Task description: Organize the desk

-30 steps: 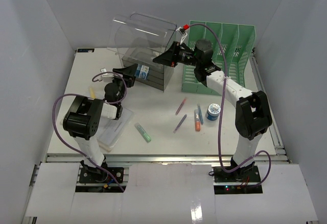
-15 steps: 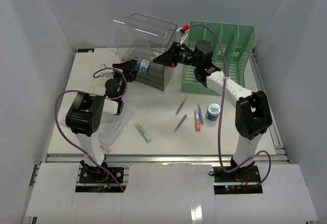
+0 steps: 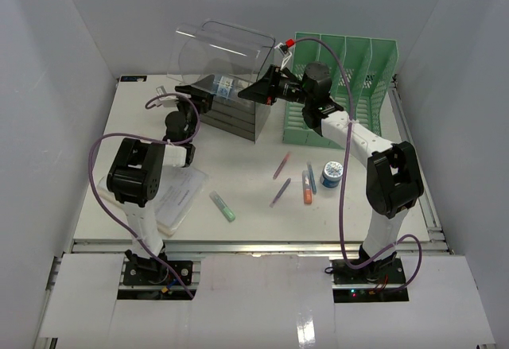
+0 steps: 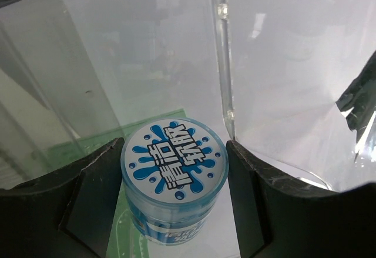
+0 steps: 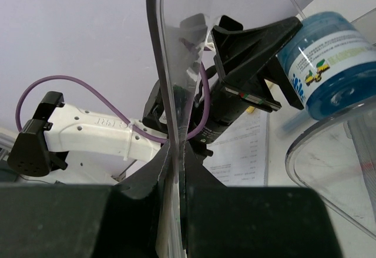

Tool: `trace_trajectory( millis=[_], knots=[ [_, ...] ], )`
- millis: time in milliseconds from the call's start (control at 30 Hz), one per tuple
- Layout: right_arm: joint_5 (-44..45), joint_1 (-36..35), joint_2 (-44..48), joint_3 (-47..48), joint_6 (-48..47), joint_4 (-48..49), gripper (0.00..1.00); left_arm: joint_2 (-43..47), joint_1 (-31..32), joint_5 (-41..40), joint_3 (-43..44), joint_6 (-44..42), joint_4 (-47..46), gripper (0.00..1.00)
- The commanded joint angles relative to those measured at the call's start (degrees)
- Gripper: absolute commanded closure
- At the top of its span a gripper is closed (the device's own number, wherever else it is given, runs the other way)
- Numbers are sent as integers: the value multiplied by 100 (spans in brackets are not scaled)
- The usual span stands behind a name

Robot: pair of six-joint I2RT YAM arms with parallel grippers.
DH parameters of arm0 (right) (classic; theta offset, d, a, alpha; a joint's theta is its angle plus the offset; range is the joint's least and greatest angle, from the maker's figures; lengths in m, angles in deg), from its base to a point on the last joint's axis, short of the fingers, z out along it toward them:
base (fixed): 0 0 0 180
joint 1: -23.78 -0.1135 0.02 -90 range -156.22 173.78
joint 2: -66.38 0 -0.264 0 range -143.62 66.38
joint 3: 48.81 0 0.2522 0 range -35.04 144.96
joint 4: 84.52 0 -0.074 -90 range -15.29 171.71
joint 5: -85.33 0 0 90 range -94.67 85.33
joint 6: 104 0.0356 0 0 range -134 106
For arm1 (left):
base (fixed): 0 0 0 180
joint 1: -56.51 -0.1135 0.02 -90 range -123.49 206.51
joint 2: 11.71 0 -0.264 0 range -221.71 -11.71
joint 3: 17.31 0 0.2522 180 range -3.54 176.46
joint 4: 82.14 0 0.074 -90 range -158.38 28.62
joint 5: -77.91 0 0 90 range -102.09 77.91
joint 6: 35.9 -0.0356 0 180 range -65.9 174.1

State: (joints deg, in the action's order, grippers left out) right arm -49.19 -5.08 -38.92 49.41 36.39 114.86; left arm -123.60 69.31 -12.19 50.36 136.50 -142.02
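A small jar [image 4: 174,176] with a blue-splashed cap sits between the fingers of the left end effector [image 3: 208,95], under a raised clear lid [image 3: 219,51] whose edge is pinched in the right end effector [image 5: 175,152]. Just right of that end effector stands a green file rack [image 3: 350,79]. Nearer than both end effectors, well apart from them, lie a second jar [image 3: 332,174], several pens [image 3: 305,188], a green marker [image 3: 223,206] and a clear tray [image 3: 179,198] holding paper.

Left pincer [image 4: 174,174] clamped; right pincer [image 5: 175,152] pinched; both arms stretched forward.
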Motion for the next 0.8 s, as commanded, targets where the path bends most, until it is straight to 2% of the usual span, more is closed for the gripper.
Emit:
trace_trajectory(
  millis=[0, 167, 367, 433, 567, 600, 667, 767],
  knots=[
    [-93, 3, 308, -47, 169, 342, 92, 291, -40, -153, 372, -440, -1198, 100],
    [-84, -3, 296, -35, 201, 359, 92, 446, -32, -256, 416, -674, -628, 98],
    [-58, -4, 318, -71, 216, 368, 92, 528, -3, -280, 662, -939, -52, 86],
    [-58, -4, 333, -79, 216, 368, 92, 543, 20, -287, 752, -1021, 105, 77],
    [-51, 3, 350, -88, 216, 368, 92, 621, 63, -304, 806, -1134, 401, 42],
    [-49, -1, 352, -91, 216, 368, 92, 645, 73, -310, 790, -1157, 448, 36],
    [-49, 3, 352, -97, 216, 368, 92, 687, 83, -314, 752, -1191, 501, 28],
    [-49, -1, 356, -118, 216, 368, 92, 709, 91, -297, 692, -1199, 509, 22]
  ],
)
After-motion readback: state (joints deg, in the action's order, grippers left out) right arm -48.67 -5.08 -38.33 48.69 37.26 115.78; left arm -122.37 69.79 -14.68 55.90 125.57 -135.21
